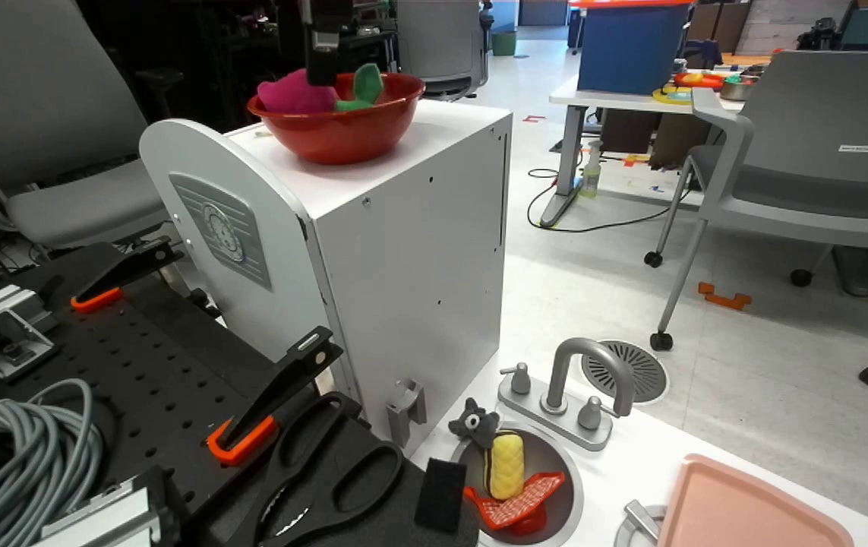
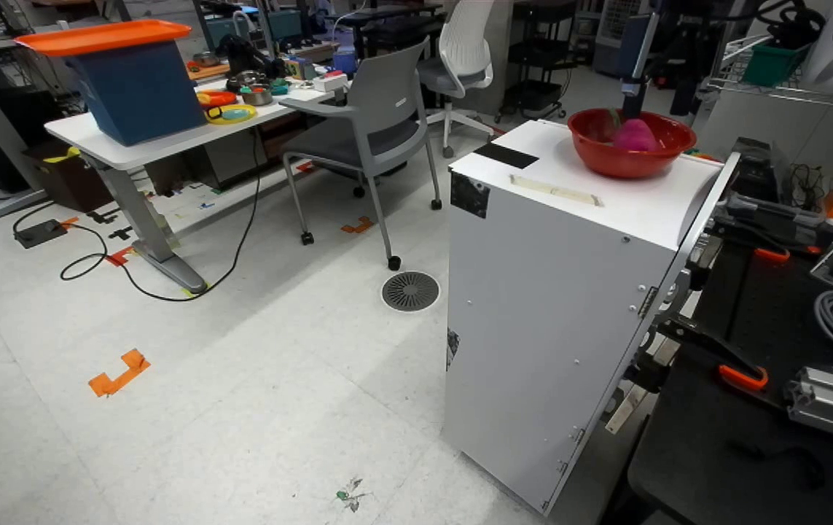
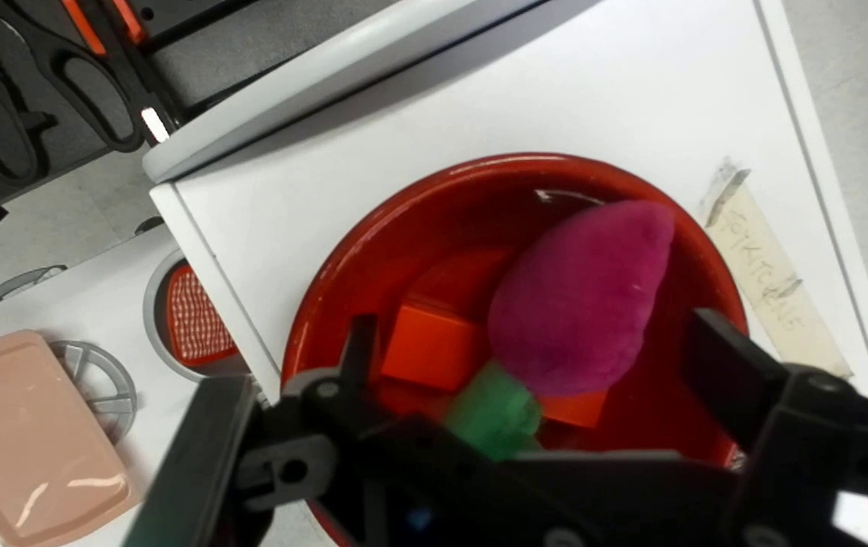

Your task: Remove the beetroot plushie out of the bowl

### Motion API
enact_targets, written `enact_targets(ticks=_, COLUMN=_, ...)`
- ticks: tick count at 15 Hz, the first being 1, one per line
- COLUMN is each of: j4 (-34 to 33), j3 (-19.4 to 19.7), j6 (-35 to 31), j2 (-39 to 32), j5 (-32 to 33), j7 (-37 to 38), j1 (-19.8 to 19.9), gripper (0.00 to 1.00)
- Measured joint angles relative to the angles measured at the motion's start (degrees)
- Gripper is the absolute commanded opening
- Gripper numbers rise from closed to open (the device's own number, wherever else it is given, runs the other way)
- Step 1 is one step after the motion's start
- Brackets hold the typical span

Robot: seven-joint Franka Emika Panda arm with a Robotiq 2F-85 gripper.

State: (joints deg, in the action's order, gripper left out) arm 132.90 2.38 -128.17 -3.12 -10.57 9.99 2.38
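The beetroot plushie (image 3: 582, 296) is magenta with green leaves (image 3: 494, 414). It lies in a red bowl (image 3: 373, 228) on top of a white cabinet. The plushie also shows in both exterior views (image 1: 297, 94) (image 2: 635, 136), as does the bowl (image 1: 342, 137) (image 2: 624, 162). My gripper (image 3: 534, 330) is open in the wrist view, its fingers spread wide over the bowl and apart from each other. The gripper also shows from above the bowl in both exterior views (image 1: 321, 68) (image 2: 633, 102). The gripper hides part of the leaves; contact with the plushie cannot be told.
An orange block (image 3: 434, 346) lies in the bowl beside the plushie. The white cabinet (image 1: 418, 228) has a raised curved panel (image 1: 228, 205) along one edge. A toy sink (image 1: 570, 486) with a faucet (image 1: 563, 372) stands below. A black table (image 1: 153, 342) holds clamps and scissors.
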Motion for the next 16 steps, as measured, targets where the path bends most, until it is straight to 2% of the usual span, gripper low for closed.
enact_targets(ticks=5, j4=-0.64, j3=0.0, j6=0.09, j2=-1.27, j5=0.0, j7=-0.18, j1=0.0, gripper=1.0)
enact_targets(ticks=7, j4=-0.85, j3=0.0, j6=0.2, j2=-1.77, j5=0.01, j7=-0.18, j1=0.0, gripper=0.74)
enact_targets(ticks=16, j4=-1.97, j3=0.0, j6=0.43, j2=-3.51, j5=0.01, j7=-0.18, j1=0.01, gripper=0.04)
